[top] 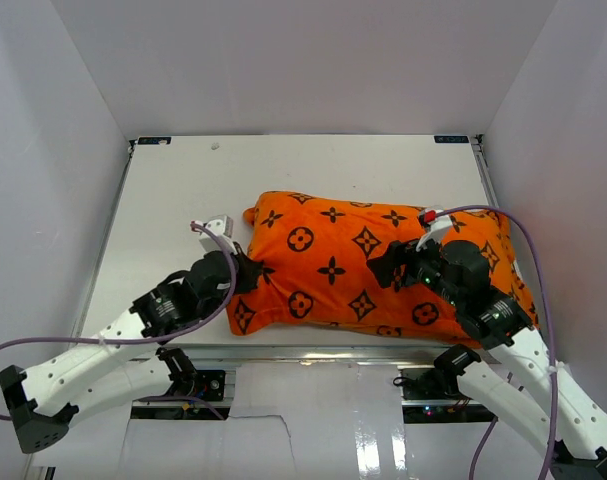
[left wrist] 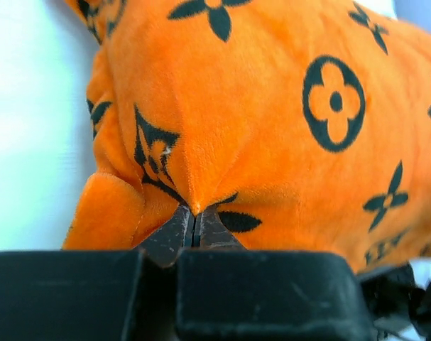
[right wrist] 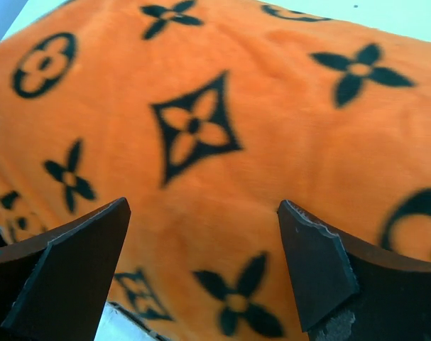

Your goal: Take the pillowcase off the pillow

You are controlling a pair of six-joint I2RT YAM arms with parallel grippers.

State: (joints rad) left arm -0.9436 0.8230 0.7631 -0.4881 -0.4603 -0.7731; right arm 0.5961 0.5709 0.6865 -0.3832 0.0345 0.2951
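The orange pillowcase (top: 353, 265) with black motifs lies plump across the middle and right of the table; the white pillow inside it is hidden. My left gripper (top: 255, 268) is shut on a pinch of the pillowcase at its left edge; in the left wrist view (left wrist: 194, 213) the fabric (left wrist: 272, 106) bunches up from the closed jaws. My right gripper (top: 391, 268) is open and hovers over the right half of the pillowcase; in the right wrist view its gripper (right wrist: 201, 234) stands wide apart above the orange fabric (right wrist: 201, 135), holding nothing.
The white table (top: 183, 200) is boxed in by white walls at the back and on both sides. The pillowcase's near edge lies close to the table's front edge (top: 313, 350). Purple cables loop from both arms.
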